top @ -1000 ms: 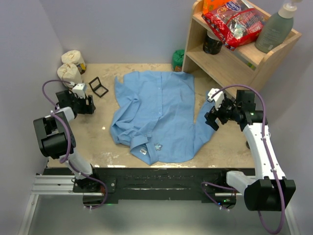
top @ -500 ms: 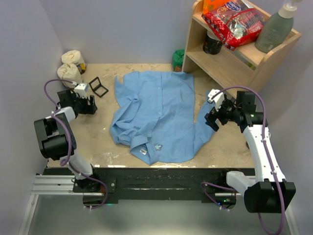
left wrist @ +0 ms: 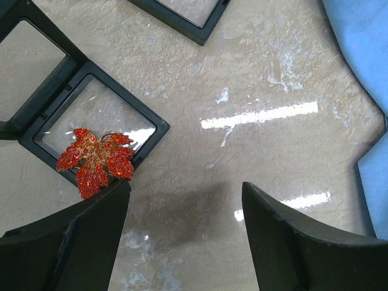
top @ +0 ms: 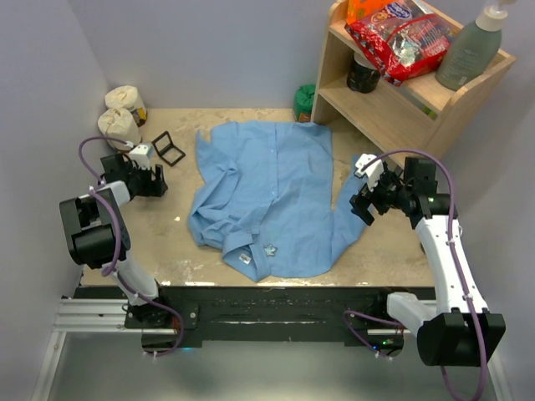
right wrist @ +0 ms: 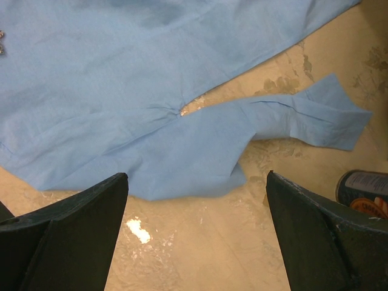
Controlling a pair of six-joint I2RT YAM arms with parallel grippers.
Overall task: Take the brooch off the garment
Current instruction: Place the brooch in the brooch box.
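The light-blue shirt (top: 267, 196) lies spread in the middle of the table, collar toward the near edge. A small silvery brooch (top: 270, 248) is on it beside the collar. It also shows in the right wrist view at the left edge (right wrist: 2, 42). A red glittery maple-leaf brooch (left wrist: 96, 160) lies on the corner of an open black case (left wrist: 148, 124), just off one fingertip of my left gripper (left wrist: 185, 209). That gripper is open and empty over bare table. My right gripper (right wrist: 197, 188) is open and empty, well above the shirt's sleeve (right wrist: 303, 118).
The black case (top: 168, 149) lies far left, with two cloth rolls (top: 119, 125) behind it. A wooden shelf (top: 393, 92) with snacks and a bottle stands at the back right. A green object (top: 305, 102) sits at its foot. A can (right wrist: 364, 191) is right of the right gripper.
Both arms have shifted only slightly. The shirt and the brooches have not moved.
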